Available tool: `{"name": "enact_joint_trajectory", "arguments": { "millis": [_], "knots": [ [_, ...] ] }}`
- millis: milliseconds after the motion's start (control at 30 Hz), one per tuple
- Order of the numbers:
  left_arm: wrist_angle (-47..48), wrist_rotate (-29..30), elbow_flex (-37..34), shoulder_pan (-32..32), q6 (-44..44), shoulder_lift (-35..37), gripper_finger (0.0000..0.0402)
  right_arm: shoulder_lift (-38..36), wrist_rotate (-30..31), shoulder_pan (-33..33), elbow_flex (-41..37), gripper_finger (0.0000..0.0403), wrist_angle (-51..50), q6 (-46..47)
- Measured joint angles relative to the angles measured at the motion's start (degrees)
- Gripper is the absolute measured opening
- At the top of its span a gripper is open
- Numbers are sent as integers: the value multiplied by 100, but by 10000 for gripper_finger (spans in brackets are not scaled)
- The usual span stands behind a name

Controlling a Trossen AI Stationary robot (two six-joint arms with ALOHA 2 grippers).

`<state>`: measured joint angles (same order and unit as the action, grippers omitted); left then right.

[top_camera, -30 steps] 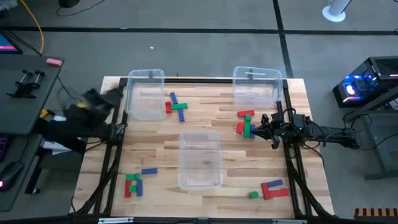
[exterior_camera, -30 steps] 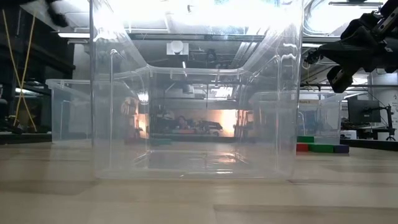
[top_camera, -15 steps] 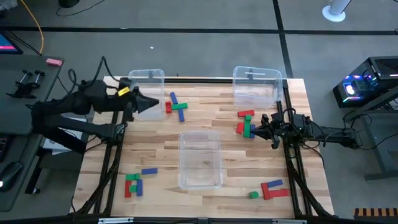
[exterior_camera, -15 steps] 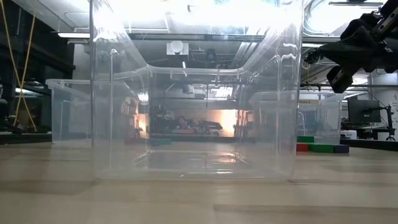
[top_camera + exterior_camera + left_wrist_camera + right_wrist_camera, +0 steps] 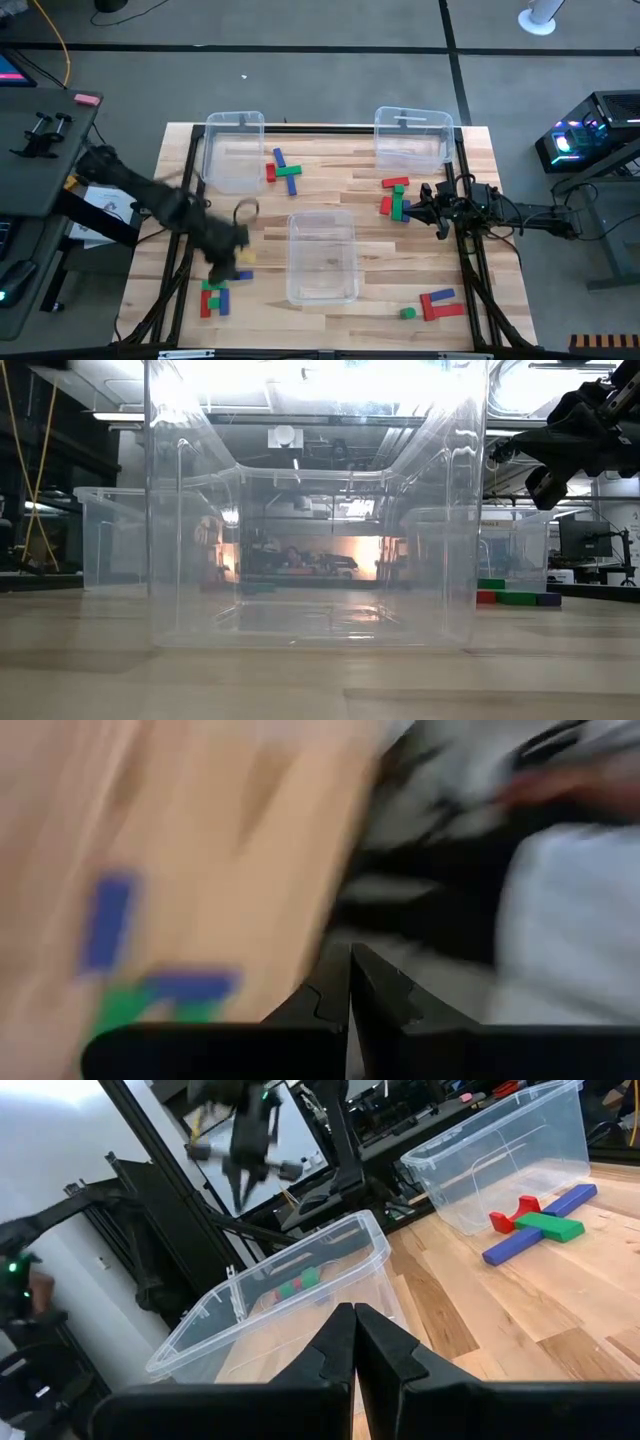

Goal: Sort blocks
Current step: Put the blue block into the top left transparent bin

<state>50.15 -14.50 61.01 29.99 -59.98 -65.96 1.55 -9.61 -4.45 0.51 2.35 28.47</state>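
Dark left pincer (image 5: 232, 262) closed above blocks (image 5: 214, 297).

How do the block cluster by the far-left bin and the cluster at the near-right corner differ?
The far-left cluster has a blue bar crossed by a green bar, with a small red block beside them. The near-right cluster has a red bar and a blue bar side by side, with a small green cube set apart. The first lies beside a clear bin; the second does not. Both mix red, green and blue.

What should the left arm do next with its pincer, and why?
Probably open up. The left pincer is shut and empty, above the front-left blocks, and none of the three clear bins holds a block yet. It needs open fingers to grab one.
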Motion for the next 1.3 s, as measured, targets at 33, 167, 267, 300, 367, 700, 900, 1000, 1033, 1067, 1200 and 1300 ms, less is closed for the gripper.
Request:
{"name": "enact_joint_trajectory", "arguments": {
  "millis": [33, 167, 267, 300, 367, 700, 900, 1000, 1033, 1067, 1200, 1300],
  "knots": [
    [255, 232, -2, 263, -31, -180, 1, 10, 2, 0, 2, 1, 0, -2],
    [608, 1130, -7, 907, 351, -831, 21, 24, 0, 0, 0, 1, 0, -1],
    [675, 1400, -4, 972, 965, -1430, 59, 28, 0, 0, 0, 1, 0, 0],
    [689, 1464, -4, 954, 1162, -1617, 75, 28, 2, 0, 2, 1, 0, -2],
    [702, 1484, -4, 886, 1508, -1990, 109, 28, 1, 0, 1, 1, 0, -2],
    [681, 1938, -9, 791, 1819, -3083, 236, 28, 2, 0, 2, 1, -1, -2],
    [80, 1963, -665, 970, 1204, -2818, 246, 28, 0, 0, 1, 1, 0, -2],
    [-269, 2013, -1083, 1026, 920, -2534, 246, 28, 0, 0, 0, 1, 0, -2],
    [-397, 2067, -1218, 1026, 837, -2427, 246, 28, 2, 0, 2, 1, 0, -2],
    [-560, 2076, -1350, 1026, 782, -2331, 246, 28, 1, 0, 1, 1, 0, -1],
    [-1383, 1923, -1862, 1021, 848, -2086, 246, 28, 0, 0, 0, 1, 0, -2],
    [-1678, 1882, -2076, 1026, 1062, -2071, 246, 28, 0, 0, 1, 1, 0, -2]
  ]
}}
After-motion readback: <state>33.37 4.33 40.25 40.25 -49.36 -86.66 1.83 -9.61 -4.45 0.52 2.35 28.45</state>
